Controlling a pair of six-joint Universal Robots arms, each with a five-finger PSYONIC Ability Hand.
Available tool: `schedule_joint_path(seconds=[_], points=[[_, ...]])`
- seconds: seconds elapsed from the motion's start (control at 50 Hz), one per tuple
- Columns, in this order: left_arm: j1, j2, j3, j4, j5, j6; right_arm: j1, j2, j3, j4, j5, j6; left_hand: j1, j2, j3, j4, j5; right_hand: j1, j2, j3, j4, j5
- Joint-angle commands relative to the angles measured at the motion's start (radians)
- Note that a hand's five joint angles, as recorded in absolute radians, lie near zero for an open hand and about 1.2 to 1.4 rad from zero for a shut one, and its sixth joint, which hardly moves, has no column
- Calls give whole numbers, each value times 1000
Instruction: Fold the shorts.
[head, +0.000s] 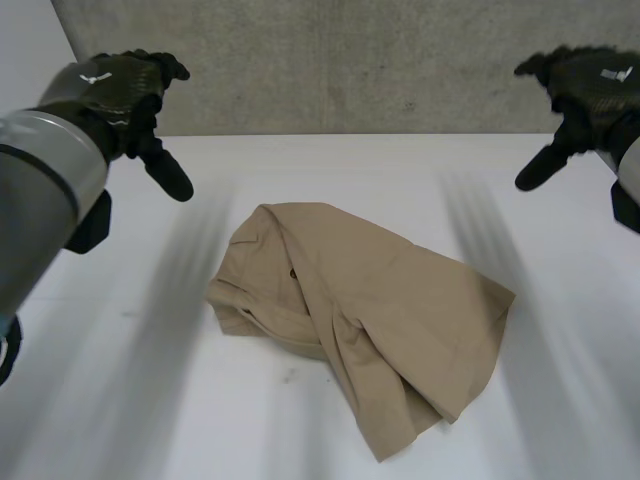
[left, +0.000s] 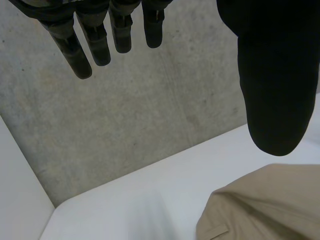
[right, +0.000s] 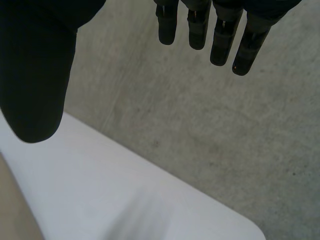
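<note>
Tan shorts (head: 370, 330) crumpled at lower centre of head view on white table (head: 110, 400); layers overlap, legs hard to tell. Left hand (head: 115, 88) upper left, right hand (head: 592, 82) upper right, both off the shorts, fingers straight, spread, empty. Concrete wall (head: 350, 60) behind.

You see the tan shorts (head: 370, 345) lying crumpled and loosely bunched in a heap at the middle of the white table, one end trailing toward the near edge.

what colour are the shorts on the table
Plain tan, no pattern. The shorts show best in the head view, lying crumpled on the white table.
</note>
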Motion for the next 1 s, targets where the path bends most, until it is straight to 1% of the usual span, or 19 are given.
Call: schedule_joint_path(seconds=[0.02,0.08,0.14,0.38,0.46,0.5,0.52,0.54,0.58,0.6,0.62,0.68,0.78,0.8,0.82,0.86,0.92,1.0], points=[[-2,81,-24,-41,13,-17,41,-7,-73,61,51,21,-14,-28,-47,-32,-47,30,-49,-38,-63,-72],[-2,89,-37,-41,13,-17,62,-4,-62,61,86,9,-14,-28,-47,-32,-47,30,-49,-38,-63,-72],[0,88,-54,-41,16,-17,78,-4,-61,61,97,9,-14,-28,-47,-32,-47,30,-49,-38,-63,-72],[8,83,-60,-27,18,-14,81,2,-62,57,99,1,-13,-27,-46,-31,-46,30,-49,-38,-63,-72],[6,71,-64,-8,33,-4,81,5,-58,43,79,-43,-7,-22,-40,-25,-40,30,-49,-38,-63,-72],[6,57,-67,-7,48,6,84,11,-47,31,76,-115,10,-4,-23,-8,-22,30,-49,-38,-63,-72],[7,29,-76,-8,70,26,82,16,-41,29,76,-143,31,16,-2,13,-2,30,-49,-38,-63,-72],[7,9,-80,-8,79,43,82,26,-29,28,80,-190,34,20,1,16,1,30,-49,-38,-63,-72],[9,-27,-91,-8,97,86,85,33,-18,17,82,-236,63,49,30,45,30,30,-49,-38,-63,-72],[0,-59,-102,-10,111,138,89,36,-15,14,82,-250,92,78,59,74,60,30,-49,-38,-63,-72],[-2,-75,-108,-10,113,164,95,37,-9,6,82,-273,93,78,59,75,60,30,-49,-38,-63,-72],[-9,-148,-126,-4,110,258,104,40,-4,2,82,-284,93,78,59,75,60,30,-49,-38,-63,-72],[-16,-270,-120,10,107,319,105,60,2,2,80,-284,113,99,80,95,80,30,-49,-38,-63,-72],[-16,-288,-119,13,107,319,107,62,4,2,82,-284,142,128,109,124,110,30,-49,-38,-63,-72],[-16,-323,-114,21,108,318,107,62,5,2,80,-286,224,210,191,206,191,30,-49,-38,-63,-72],[-17,-369,-111,39,108,319,107,63,7,2,80,-286,289,275,256,271,256,30,-49,-38,-63,-72],[-17,-414,-105,59,107,319,107,65,10,0,80,-287,313,298,279,295,280,30,-49,-38,-63,-72],[-16,-471,-93,78,105,319,108,71,15,-1,80,-290,793,779,760,775,760,30,-49,-38,-63,-72]])
